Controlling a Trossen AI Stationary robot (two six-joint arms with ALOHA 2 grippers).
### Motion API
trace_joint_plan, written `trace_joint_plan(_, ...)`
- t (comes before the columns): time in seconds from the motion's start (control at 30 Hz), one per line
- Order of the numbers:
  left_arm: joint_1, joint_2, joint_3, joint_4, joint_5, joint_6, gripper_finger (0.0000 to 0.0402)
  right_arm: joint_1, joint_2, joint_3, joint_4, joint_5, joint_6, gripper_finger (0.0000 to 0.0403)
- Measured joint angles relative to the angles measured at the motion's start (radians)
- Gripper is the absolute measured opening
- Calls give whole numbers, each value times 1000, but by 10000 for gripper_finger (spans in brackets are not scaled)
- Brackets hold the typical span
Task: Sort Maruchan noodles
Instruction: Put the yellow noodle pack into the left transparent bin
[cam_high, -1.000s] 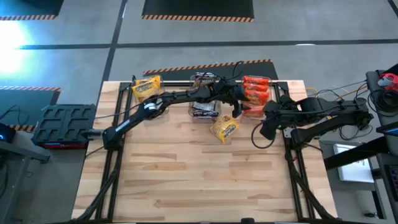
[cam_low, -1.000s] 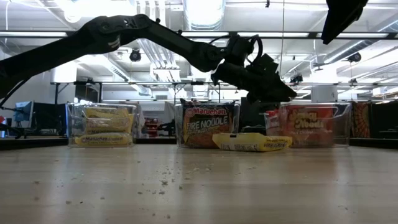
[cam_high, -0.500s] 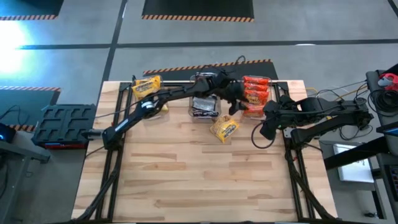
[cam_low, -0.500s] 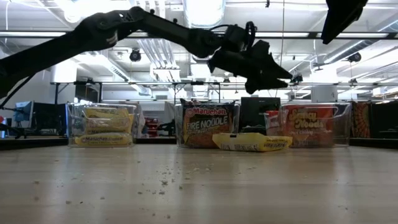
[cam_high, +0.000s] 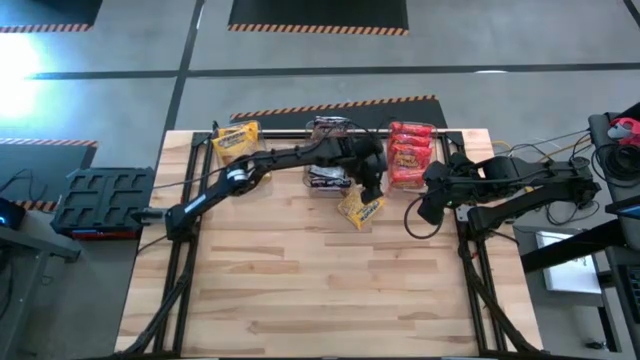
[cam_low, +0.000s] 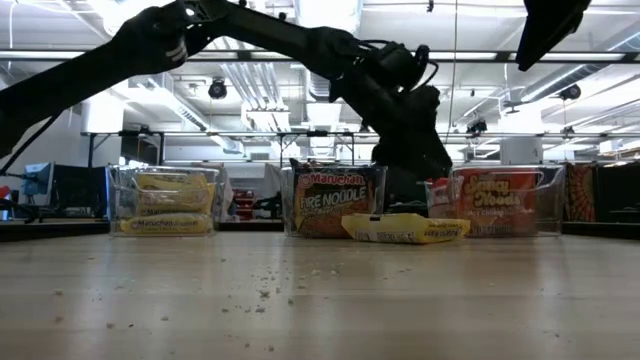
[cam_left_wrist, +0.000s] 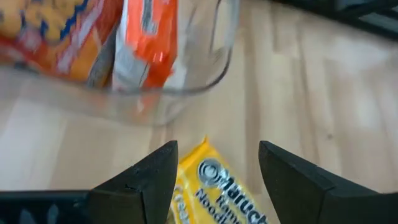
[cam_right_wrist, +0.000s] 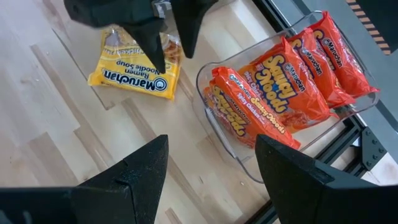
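Note:
A yellow Maruchan packet (cam_high: 360, 208) lies flat on the wood just in front of the bins, and also shows in the low view (cam_low: 405, 229). Three clear bins stand along the far edge. One holds yellow packets (cam_high: 235, 140), one dark packets (cam_high: 328, 175), and one red packets (cam_high: 408, 155). My left gripper (cam_high: 371, 188) hangs open above the loose yellow packet, fingers slanting down, clear of it in the low view (cam_low: 425, 165). In the left wrist view the packet (cam_left_wrist: 214, 186) shows between the fingers. My right gripper (cam_high: 427, 208) waits open to the right of the packet.
The red bin's clear wall (cam_left_wrist: 186, 93) stands just beyond the left fingers. The dark-packet bin (cam_low: 335, 200) is right behind the loose packet. Black frame rails run along the table's far edge (cam_right_wrist: 348, 134). Bare wood (cam_high: 320, 290) stretches toward the near edge.
My left gripper has drawn back from over the red bin toward the table's near edge. It has tipped to a steeper slant and come lower, over the loose yellow packet. The packet and the right arm have stayed put.

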Motion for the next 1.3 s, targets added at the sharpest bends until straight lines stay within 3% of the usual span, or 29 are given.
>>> trace_joint_plan(0.3,-68,-10,0,-105,-162,-66,206,0,0,0,17,0,0,231)
trace_joint_plan(0.53,-152,-20,-1,-238,-346,-95,206,0,0,0,22,0,0,231)
trace_joint_plan(0.73,-208,-20,-1,-253,-472,-91,206,0,0,0,22,0,0,231)
trace_joint_plan(1.3,-236,-19,-150,-144,-523,-162,206,0,0,0,22,0,0,231)
